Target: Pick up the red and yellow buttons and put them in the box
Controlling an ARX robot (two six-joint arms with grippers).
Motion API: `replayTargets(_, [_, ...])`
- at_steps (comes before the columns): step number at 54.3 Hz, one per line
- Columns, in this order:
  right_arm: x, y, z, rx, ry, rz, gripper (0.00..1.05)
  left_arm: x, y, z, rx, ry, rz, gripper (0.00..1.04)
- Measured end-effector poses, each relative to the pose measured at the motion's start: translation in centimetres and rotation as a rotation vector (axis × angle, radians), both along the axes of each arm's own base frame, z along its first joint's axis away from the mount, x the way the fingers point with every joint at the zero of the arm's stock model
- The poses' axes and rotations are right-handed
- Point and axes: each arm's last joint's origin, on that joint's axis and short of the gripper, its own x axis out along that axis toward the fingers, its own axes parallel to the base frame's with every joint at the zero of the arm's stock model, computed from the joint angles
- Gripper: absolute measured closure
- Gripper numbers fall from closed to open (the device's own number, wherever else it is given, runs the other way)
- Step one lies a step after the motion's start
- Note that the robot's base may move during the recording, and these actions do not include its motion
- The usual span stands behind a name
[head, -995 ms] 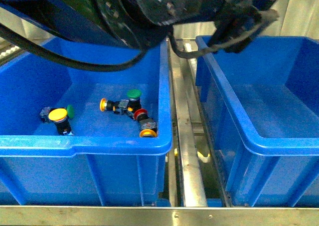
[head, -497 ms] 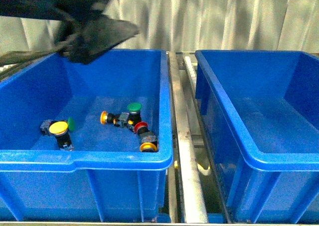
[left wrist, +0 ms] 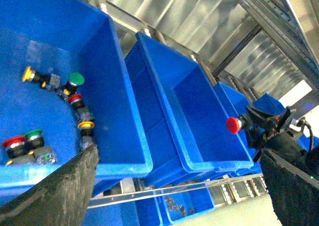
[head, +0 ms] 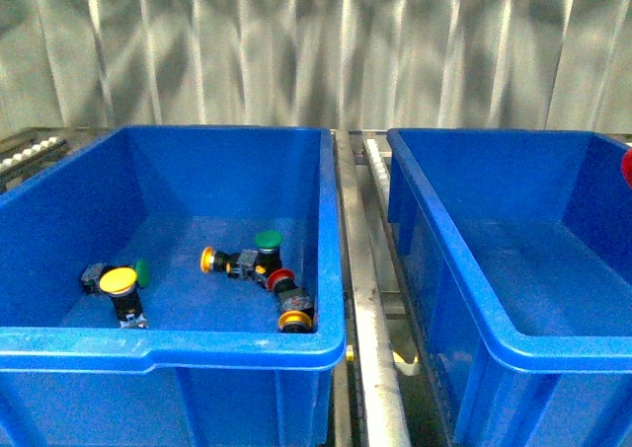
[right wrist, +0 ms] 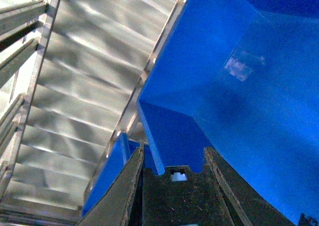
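My right gripper (left wrist: 260, 121) is shut on the red button (left wrist: 232, 124) and holds it in the air over the empty right-hand box (left wrist: 199, 106). In the front view only a red sliver (head: 627, 168) shows at the right edge, above the box (head: 553, 260). The right wrist view shows the fingers (right wrist: 124, 196) closed on the button's black body (right wrist: 175, 198), with the box's inner walls beyond. The yellow button (head: 118, 280) lies in the left bin (head: 148, 343), near its left wall. My left gripper (left wrist: 178, 153) is open and empty, high above both bins.
The left bin also holds a green button (head: 268, 239), a red-capped one (head: 279, 279) and orange-faced ones (head: 293, 321). A metal roller rail (head: 360, 299) runs between the bins. More blue bins (left wrist: 164, 208) sit on a lower shelf.
The dark arms that covered the top of the front view have moved out of it. The buttons in the left bin lie as before.
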Motion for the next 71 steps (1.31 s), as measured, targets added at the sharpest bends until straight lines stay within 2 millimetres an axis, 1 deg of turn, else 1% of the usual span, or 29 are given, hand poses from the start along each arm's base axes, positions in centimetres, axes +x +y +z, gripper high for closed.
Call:
replayTargets(6, [0.2,0.3,0.2,-0.032,0.005,0.001,0.78,-2.8,1.0,-2.2,0.004,0.037,0.061,0.08])
replayTargets(10, [0.3,0.3,0.1,-0.051,0.015,-0.012,0.78,-4.0,1.3,-3.7,0.004,0.063,0.095,0.08])
replayTargets(12, [0.3,0.3,0.2,-0.058,0.017,-0.011,0.78,-4.1,1.4,-4.3,0.039,0.041,0.175,0.11])
replayTargets(17, [0.5,0.6,0.2,-0.082,0.027,-0.004,0.78,-4.2,1.4,-7.2,0.266,-0.062,0.462,0.29])
replayTargets(19, [0.5,0.6,0.3,-0.090,0.029,-0.008,0.78,-4.2,1.5,-8.4,0.349,-0.072,0.548,0.37])
replayTargets(22, [0.5,0.6,0.3,-0.105,0.034,-0.011,0.78,-4.1,1.7,-9.4,0.416,-0.076,0.596,0.45])
replayTargets(30, [0.6,0.7,0.5,-0.133,0.037,-0.014,0.78,-4.1,1.6,-11.9,0.501,-0.099,0.600,0.73])
replayTargets(31, [0.6,0.7,0.5,-0.135,0.038,-0.015,0.78,-4.1,1.6,-12.1,0.503,-0.099,0.600,0.75])
replayTargets(34, [0.6,0.7,0.6,-0.147,0.040,-0.018,0.78,-4.1,1.6,-12.7,0.513,-0.099,0.599,0.86])
replayTargets(39, [0.6,0.8,0.6,-0.167,0.044,-0.021,0.78,-4.1,1.6,-13.0,0.519,-0.098,0.598,1.03])
replayTargets(44, [0.6,1.1,0.7,-0.185,0.047,-0.014,0.78,-4.2,1.6,-13.2,0.520,-0.112,0.602,1.02])
replayTargets(46, [0.6,1.2,0.7,-0.194,0.049,-0.013,0.78,-4.1,1.6,-13.6,0.521,-0.108,0.600,1.02])
replayTargets(63, [0.6,1.6,0.7,-0.228,0.057,-0.021,0.78,-4.2,1.6,-13.6,0.522,-0.116,0.602,1.02])
replayTargets(64, [0.6,1.6,0.7,-0.229,0.057,-0.022,0.78,-4.2,1.6,-13.6,0.522,-0.116,0.602,1.00])
replayTargets(66, [0.6,1.7,0.7,-0.238,0.060,-0.026,0.78,-4.2,1.6,-13.6,0.522,-0.116,0.602,0.92])
replayTargets(68, [0.6,1.7,0.8,-0.246,0.061,-0.027,0.78,-4.2,1.6,-13.6,0.522,-0.116,0.602,0.87])
replayTargets(71, [0.6,1.8,0.8,-0.251,0.062,-0.026,0.78,-4.2,1.6,-13.6,0.522,-0.116,0.602,0.77])
